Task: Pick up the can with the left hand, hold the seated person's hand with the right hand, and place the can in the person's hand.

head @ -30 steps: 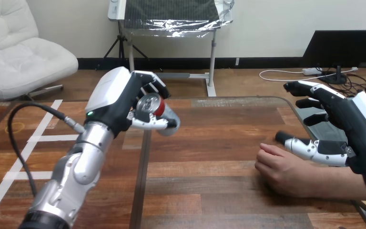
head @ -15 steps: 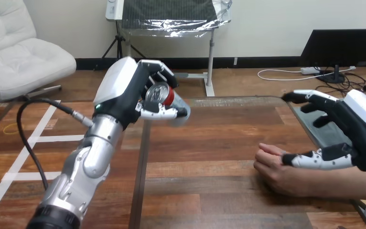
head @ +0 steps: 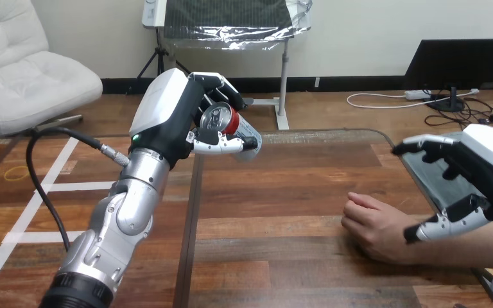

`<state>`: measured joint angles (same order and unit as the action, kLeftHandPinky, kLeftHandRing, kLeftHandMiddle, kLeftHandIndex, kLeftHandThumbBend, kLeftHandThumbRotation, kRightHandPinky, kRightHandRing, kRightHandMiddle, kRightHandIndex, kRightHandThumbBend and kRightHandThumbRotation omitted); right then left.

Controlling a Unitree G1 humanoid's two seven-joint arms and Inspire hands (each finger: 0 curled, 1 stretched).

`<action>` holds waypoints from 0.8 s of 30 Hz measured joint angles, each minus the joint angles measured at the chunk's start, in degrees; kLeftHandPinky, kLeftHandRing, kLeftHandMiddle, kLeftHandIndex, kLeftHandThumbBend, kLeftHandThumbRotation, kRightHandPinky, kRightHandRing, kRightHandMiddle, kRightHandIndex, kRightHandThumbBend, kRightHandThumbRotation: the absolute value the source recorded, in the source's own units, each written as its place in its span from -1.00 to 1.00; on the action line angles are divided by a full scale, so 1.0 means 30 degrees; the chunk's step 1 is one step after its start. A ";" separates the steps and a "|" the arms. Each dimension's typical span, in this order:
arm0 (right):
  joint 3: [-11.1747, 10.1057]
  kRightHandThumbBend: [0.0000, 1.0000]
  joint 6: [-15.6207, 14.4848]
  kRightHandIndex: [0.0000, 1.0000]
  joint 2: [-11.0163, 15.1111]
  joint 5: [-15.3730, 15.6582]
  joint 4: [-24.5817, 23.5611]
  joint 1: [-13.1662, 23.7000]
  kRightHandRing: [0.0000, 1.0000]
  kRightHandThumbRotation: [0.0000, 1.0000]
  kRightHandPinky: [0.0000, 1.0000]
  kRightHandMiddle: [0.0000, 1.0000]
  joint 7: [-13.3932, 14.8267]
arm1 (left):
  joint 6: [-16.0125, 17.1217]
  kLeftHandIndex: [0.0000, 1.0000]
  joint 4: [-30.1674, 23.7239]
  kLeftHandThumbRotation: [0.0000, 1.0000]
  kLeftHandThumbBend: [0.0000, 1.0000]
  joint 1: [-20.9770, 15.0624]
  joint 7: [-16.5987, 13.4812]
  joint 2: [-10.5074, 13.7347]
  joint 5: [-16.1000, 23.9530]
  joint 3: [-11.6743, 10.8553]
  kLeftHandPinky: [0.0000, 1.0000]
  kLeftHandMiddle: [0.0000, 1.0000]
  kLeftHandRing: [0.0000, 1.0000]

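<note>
Wooden table (head: 289, 192) | left hand (head: 167, 122) fingers clasp red can (head: 221, 120), print unreadable | right hand (head: 491, 173) fingers loose, beside person's hand (head: 375, 224)

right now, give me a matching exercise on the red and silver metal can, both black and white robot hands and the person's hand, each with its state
1 red and silver metal can
2 left hand
3 right hand
4 person's hand

A resting on the wooden table
B open, fingers spread
C curled round the can
D held above the table

Pairs: 1-D, 2-C, 3-B, 4-A
</note>
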<state>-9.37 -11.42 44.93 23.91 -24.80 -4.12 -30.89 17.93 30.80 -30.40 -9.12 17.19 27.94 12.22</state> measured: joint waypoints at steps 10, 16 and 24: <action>0.0802 0.71 -0.0609 0.72 0.1214 0.0828 0.1217 0.1027 0.79 -1.00 0.60 0.81 -0.1719 | 0.0001 -0.02 -0.0001 -1.00 0.21 -0.0005 -0.0027 -0.0115 -0.0004 0.0000 -0.28 -0.06 -0.19; 0.1298 0.72 -0.0602 0.72 0.1721 0.1146 0.2239 0.1618 0.80 -1.00 0.63 0.82 -0.2354 | -0.0002 -0.02 -0.0001 -1.00 0.20 -0.0006 -0.0029 -0.0132 -0.0004 0.0000 -0.29 -0.08 -0.20; 0.2110 0.68 -0.0247 0.74 0.2364 0.1562 0.3861 0.2397 0.82 -1.00 0.68 0.84 -0.3085 | -0.0012 -0.02 -0.0007 -1.00 0.20 -0.0007 0.0013 -0.0167 -0.0112 0.0000 -0.29 -0.07 -0.20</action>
<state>-3.04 -12.16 52.02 28.59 -13.22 3.07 -40.15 17.90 30.78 -30.43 -9.08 16.69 27.60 12.22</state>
